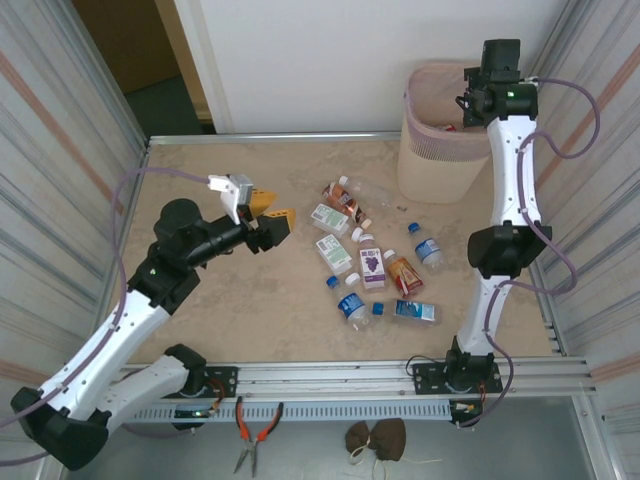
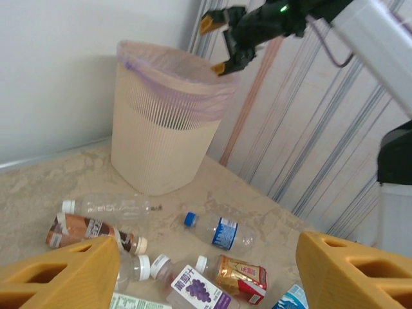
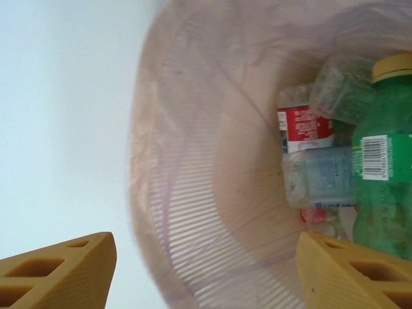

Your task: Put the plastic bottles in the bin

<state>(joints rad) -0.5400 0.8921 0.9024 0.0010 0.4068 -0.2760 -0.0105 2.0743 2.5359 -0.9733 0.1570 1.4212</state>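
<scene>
– Above the bin (image 2: pixel 161 129), how is the right hand (image 2: pixel 215 45) set?
– Its fingers are spread wide and nothing is held between them. The drop-off step is judged to be in hand for that arm.
– What is contained in the bin?
– Plastic bottles (image 3: pixel 318 180) are seen lying on the pinkish liner (image 3: pixel 212 77), among them a green bottle (image 3: pixel 380 193) with a yellow cap and a red-labelled bottle (image 3: pixel 306 129).
– Where is the remaining work located?
– About ten bottles (image 1: pixel 372 265) are scattered on the table (image 1: pixel 250 300), between the arms. The left hand (image 1: pixel 272 212) is released and empty, just left of them.
– What is called for next?
– A descent onto one near bottle is required, with the fingers aligned across its body. Rolling is to be expected.
</scene>
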